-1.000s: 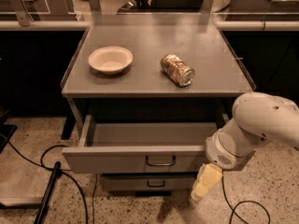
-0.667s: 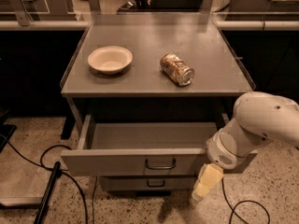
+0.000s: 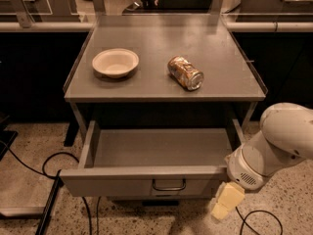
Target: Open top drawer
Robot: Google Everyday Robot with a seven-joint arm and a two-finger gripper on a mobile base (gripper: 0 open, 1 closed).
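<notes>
Down at the right of the bench (image 3: pixel 161 33), the white arm (image 3: pixel 286 136) bends floorward, its gripper (image 3: pixel 226 201) hanging just beside the front right corner of the top drawer (image 3: pixel 117 182), which stands pulled out. Whether the gripper is spread or closed, I cannot tell.

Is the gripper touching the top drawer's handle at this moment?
Apart. The camera view shows the gripper low beside the open top drawer's right front corner, with bare drawer front between it and the handle.

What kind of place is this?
Probably a lab or test workspace: a grey metal cabinet with its wide top drawer pulled open, black cables on the speckled floor. The gripper hangs beside the drawer's front corner.
</notes>
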